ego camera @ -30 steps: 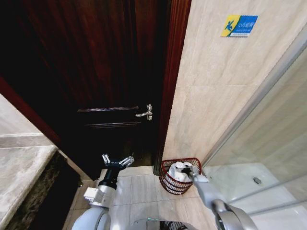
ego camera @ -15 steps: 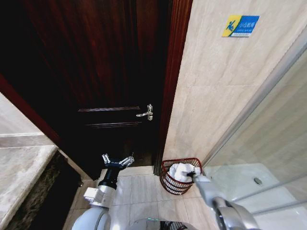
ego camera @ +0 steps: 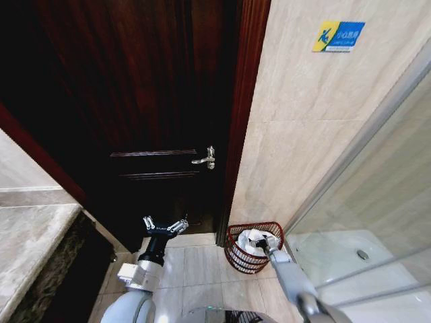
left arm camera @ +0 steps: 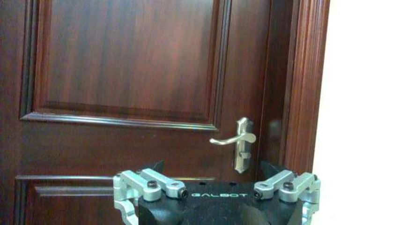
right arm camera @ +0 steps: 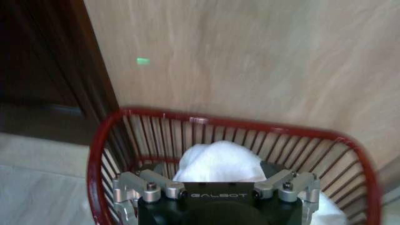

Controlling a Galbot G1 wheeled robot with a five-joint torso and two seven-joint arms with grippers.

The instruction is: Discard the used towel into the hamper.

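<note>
Right gripper hangs just over the hamper, which stands on the floor against the tiled wall beside the door, and its open fingers do not grip the white towel. Towel sits within the rim (task nearly done, I judge); left gripper waits spread, empty, before the door.

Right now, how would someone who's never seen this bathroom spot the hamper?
Find the dark wooden door and follow its frame down to the tiled floor. In the corner between the frame and the beige wall stands the hamper, beside the glass shower screen. It is a small red wire basket with see-through ribs, white towel inside, the right gripper over it.
</note>
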